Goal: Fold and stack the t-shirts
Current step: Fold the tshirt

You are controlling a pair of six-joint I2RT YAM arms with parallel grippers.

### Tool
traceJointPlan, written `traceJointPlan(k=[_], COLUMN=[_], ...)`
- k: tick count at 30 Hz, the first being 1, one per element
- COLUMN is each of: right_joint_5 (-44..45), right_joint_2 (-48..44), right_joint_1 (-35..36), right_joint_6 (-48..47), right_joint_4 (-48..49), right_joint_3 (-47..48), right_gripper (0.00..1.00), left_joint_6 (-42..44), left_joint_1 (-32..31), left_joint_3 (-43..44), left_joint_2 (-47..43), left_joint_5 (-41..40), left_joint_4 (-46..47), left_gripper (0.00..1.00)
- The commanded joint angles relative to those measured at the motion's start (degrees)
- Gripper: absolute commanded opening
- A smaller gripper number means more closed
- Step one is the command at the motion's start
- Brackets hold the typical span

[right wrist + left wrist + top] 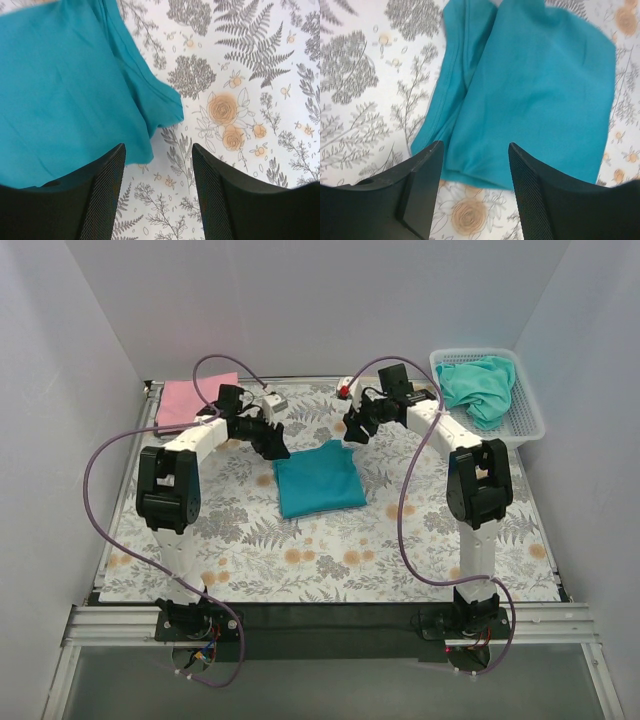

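- The teal shirt lies mid-table on the table cover as a compact, roughly square packet. One folded flap shows along its side in the left wrist view.
- The left gripper hangs over the packet's far left corner. Its jaws stand apart with nothing between them, and the shirt lies below.
- The right gripper hangs over the far right corner, jaws likewise spread and empty. The right wrist view shows the corner of the cloth just under them.
- Step, as I judge it: the teal fold looks finished or nearly so, with both grippers free of the cloth.
- The pink shirt sits folded flat at the far left corner, well apart from the teal one.
- Next move, probably: stack teal on pink. That calls for a grip on both near-side edges at once, through all layers, so the packet does not fall open in transit.
- The basket stands at the far right, holding the aqua shirt in a crumpled heap, not yet folded.
- Nothing else shows in the basket.
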Motion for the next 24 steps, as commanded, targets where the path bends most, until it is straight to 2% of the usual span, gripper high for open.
traceJointPlan(k=[1,7,11,17,21,24], right_joint_5=[-6.10,-8.74,-8.22,-7.42,-8.21,-10.14], right_joint_2=[0.96,6.42,6.34,1.07,-6.38,-12.81], right_joint_1=[1.13,1.66,2.28,2.80,3.77,5.08], right_joint_6=[6.62,9.70,8.74,6.01,3.81,1.18], right_joint_4=[0.78,-0.19,-0.71,-1.33,-3.43,-7.21], right_joint_3=[5.09,5.64,-1.20,-11.84,-22.72,-27.31], right_gripper=[0.52,0.48,0.42,0.39,0.38,0.39], left_joint_6=[-4.97,-7.27,-5.78,3.87,9.68,13.28], left_joint_1=[-2.87,-6.20,-7.61,-9.81,-11.83,-13.68], left_joint_3=[-2.40,-5.21,-8.28,-15.57,-20.05,-23.66], left_joint_2=[-4.38,-2.97,-3.41,-7.18,-10.52,-14.73], left_joint_5=[-1.70,-3.55,-4.17,-4.34,-2.59,0.91], left_joint_4=[5.86,9.56,9.74,6.14,0.35,-4.40], left_gripper=[0.51,0.52,0.52,0.52,0.52,0.51])
